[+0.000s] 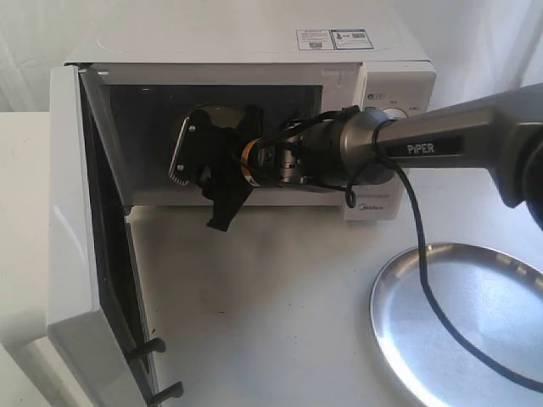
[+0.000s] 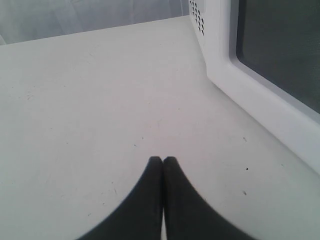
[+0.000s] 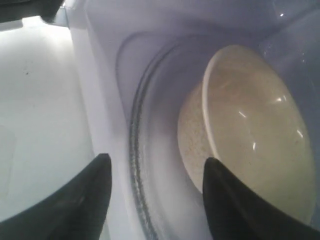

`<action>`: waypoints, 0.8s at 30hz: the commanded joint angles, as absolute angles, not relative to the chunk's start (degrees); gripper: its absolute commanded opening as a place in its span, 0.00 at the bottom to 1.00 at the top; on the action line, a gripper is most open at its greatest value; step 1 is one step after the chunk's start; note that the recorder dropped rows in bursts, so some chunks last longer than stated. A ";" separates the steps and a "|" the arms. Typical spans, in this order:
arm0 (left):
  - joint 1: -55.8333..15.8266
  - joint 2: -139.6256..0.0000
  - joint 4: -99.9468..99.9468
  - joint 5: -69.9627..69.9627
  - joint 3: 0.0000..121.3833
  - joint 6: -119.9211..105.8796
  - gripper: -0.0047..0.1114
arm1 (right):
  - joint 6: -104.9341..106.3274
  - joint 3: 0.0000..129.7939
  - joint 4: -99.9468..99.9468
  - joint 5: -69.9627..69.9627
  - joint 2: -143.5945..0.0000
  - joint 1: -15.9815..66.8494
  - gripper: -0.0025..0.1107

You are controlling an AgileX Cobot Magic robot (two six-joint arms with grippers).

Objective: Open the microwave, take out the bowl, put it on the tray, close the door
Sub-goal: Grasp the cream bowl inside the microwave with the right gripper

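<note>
The white microwave (image 1: pixel 254 42) stands at the back with its door (image 1: pixel 68 212) swung wide open to the left. My right gripper (image 1: pixel 212 161) reaches into the cavity and hides most of what is inside in the exterior view. In the right wrist view this gripper (image 3: pixel 156 162) is open. The cream-white bowl (image 3: pixel 250 130) sits on the glass turntable (image 3: pixel 145 150), with one fingertip in front of its rim and the other out over the microwave's front edge. The steel tray (image 1: pixel 475 331) lies at the front right. My left gripper (image 2: pixel 163 159) is shut on nothing, high over the table beside the door (image 2: pixel 260 100).
The open door's latch hooks (image 1: pixel 157 369) stick out at the front left. A black cable (image 1: pixel 420 254) hangs from the right arm across the tray's rim. White table surface (image 1: pixel 254 297) stretches in front of the microwave.
</note>
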State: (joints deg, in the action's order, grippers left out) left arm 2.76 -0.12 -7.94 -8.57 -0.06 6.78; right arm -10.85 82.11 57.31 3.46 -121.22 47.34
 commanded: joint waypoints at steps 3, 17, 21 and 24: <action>2.71 0.00 -7.73 -8.54 0.00 7.15 0.04 | -10.74 82.61 56.14 1.71 -119.40 47.34 0.47; 2.71 0.00 -7.73 -8.54 0.00 7.15 0.04 | -1.65 80.78 57.69 3.39 -119.49 47.43 0.44; 2.71 0.00 -7.73 -8.54 0.00 7.15 0.04 | -1.07 83.16 57.69 3.82 -121.18 47.43 0.43; 2.71 0.00 -7.73 -8.54 0.00 7.15 0.04 | -1.07 85.10 57.69 4.12 -121.82 47.33 0.43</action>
